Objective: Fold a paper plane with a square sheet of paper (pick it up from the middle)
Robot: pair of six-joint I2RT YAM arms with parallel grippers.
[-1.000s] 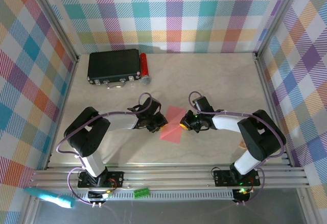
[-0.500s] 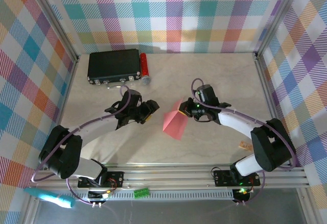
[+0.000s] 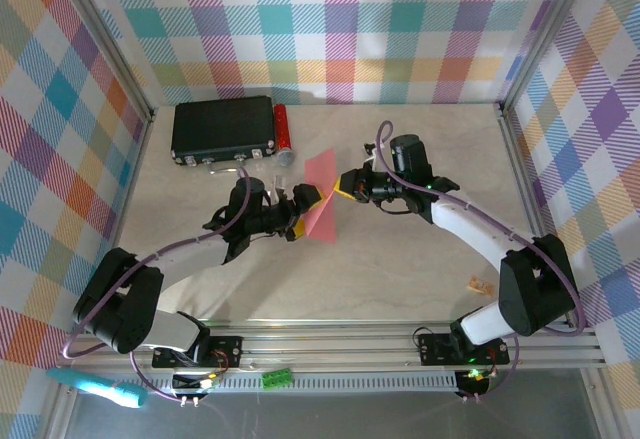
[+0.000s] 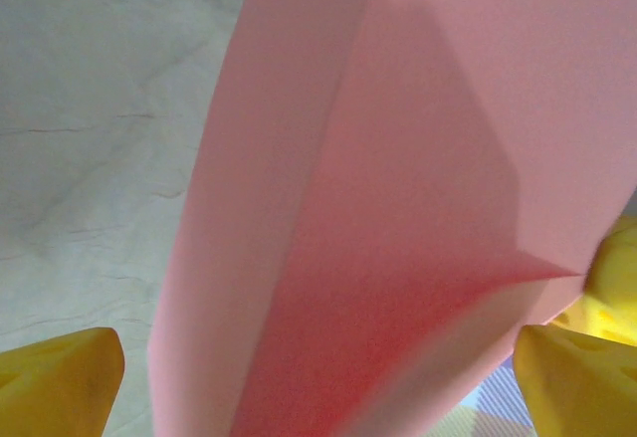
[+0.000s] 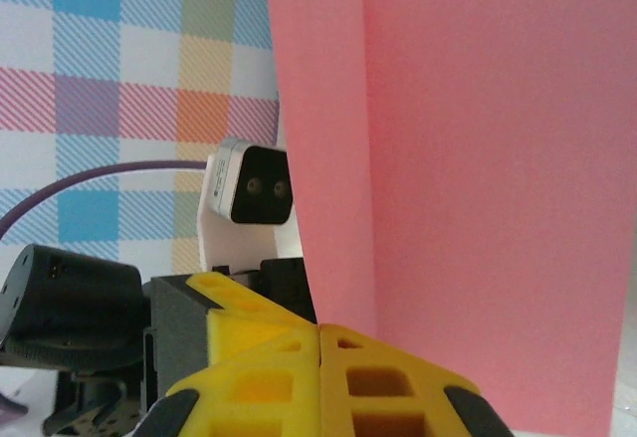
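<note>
The square sheet of paper [image 3: 322,181] is pink-red, folded along a lengthwise crease, and is held upright above the table's middle. My right gripper [image 3: 343,188] is shut on its right edge; in the right wrist view the yellow fingers [image 5: 269,357] meet at the right gripper [image 5: 320,352] with the sheet [image 5: 478,208] rising from them. My left gripper [image 3: 302,211] is open at the sheet's lower left. In the left wrist view the sheet [image 4: 398,208] hangs between the spread yellow fingertips [image 4: 60,377] of the left gripper [image 4: 318,402]; whether they touch it I cannot tell. The paper plane is not made yet.
A black box [image 3: 222,129] and a small red cylinder [image 3: 282,131] lie at the back left. A small tan scrap [image 3: 481,284] sits near the right arm's base. Aluminium rails [image 3: 330,344] edge the table, with checked walls around it.
The right gripper lifted the sheet off the table and carried it back and left, standing it upright. The left gripper let go, opened wide and swung round to the sheet's left side.
</note>
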